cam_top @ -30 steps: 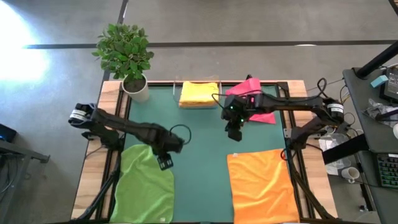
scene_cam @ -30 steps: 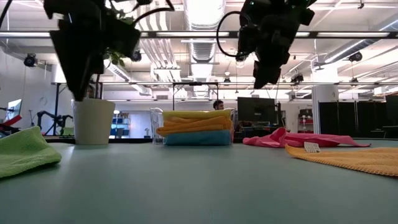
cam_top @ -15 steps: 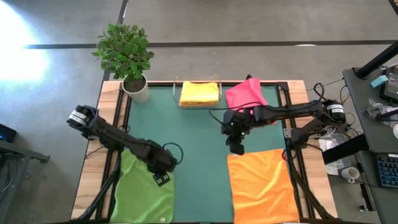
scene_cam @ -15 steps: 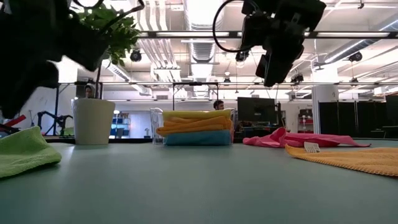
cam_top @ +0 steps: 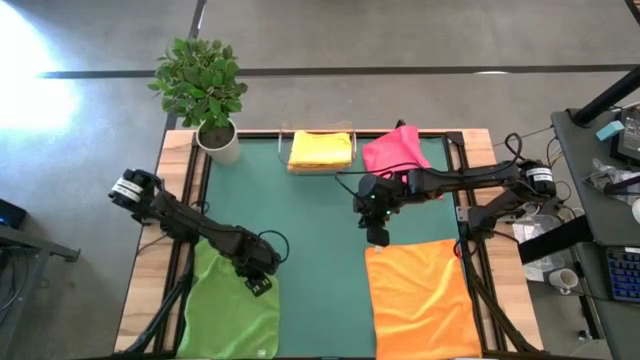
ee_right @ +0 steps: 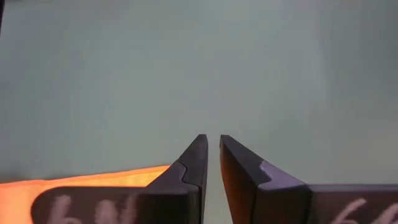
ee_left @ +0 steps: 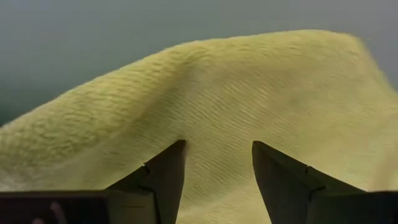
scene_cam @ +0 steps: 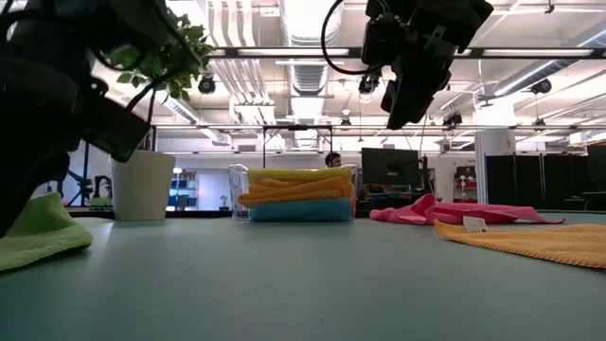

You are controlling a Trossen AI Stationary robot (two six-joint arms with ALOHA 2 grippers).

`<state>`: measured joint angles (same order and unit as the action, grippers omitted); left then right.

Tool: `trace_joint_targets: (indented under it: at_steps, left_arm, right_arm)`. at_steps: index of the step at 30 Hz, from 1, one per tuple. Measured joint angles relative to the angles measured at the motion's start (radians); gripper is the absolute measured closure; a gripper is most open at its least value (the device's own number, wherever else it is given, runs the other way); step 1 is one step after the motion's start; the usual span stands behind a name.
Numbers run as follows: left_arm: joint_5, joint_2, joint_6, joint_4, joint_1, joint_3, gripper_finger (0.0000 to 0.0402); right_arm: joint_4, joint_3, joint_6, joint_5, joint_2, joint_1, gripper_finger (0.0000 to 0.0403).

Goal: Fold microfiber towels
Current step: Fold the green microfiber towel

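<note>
Here, the left gripper (cam_top: 258, 283) is hovering over the green towel (cam_top: 232, 305) at the table's (cam_top: 310, 215) front left, its jaws partly open above the fuzzy cloth. The right gripper (cam_top: 377, 238) is hanging just beyond the far edge of the orange towel (cam_top: 422, 300) at the front right, jaws nearly together and seemingly gripping nothing. The pink towel (cam_top: 397, 152) is lying crumpled along the back edge, beside folded towels stacked in a clear tray (scene_cam: 237, 194).
</note>
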<state>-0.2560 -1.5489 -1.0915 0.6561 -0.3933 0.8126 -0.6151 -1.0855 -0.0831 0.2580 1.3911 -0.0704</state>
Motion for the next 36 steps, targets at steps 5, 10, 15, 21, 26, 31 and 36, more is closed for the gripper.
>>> trace_joint_targets:
  at_steps: [5,10,15,21,26,31,36]
  left_arm:
    - [0.01,0.001,-0.002,-0.02,0.037,-0.051,0.0231]
    - [0.132,0.001,0.051,-0.049,0.13,-0.081,0.0231]
    - [0.327,0.0,0.15,-0.101,0.256,-0.064,0.0231]
    - [0.497,-0.005,0.316,-0.254,0.425,-0.068,0.0231]
    - [0.606,-0.007,0.35,-0.34,0.561,-0.071,0.023]
    - [0.539,0.005,0.4,-0.368,0.625,-0.042,0.023]
    - [0.467,0.065,0.533,-0.341,0.561,0.031,0.023]
  right_arm:
    - [0.0,0.0,0.014,-0.001,-0.002,0.0,0.0369]
    - [-0.001,0.0,0.014,-0.001,-0.002,0.0,0.0369]
    - [0.0,0.0,0.015,-0.008,-0.002,0.0,0.0369]
    - [0.0,0.0,0.015,-0.026,-0.002,0.0,0.0369]
    - [0.0,0.0,0.012,-0.034,-0.002,0.0,0.0369]
    - [0.0,0.0,-0.007,-0.045,-0.002,0.0,0.0369]
    - [0.005,0.0,-0.001,-0.051,-0.003,0.0,0.0369]
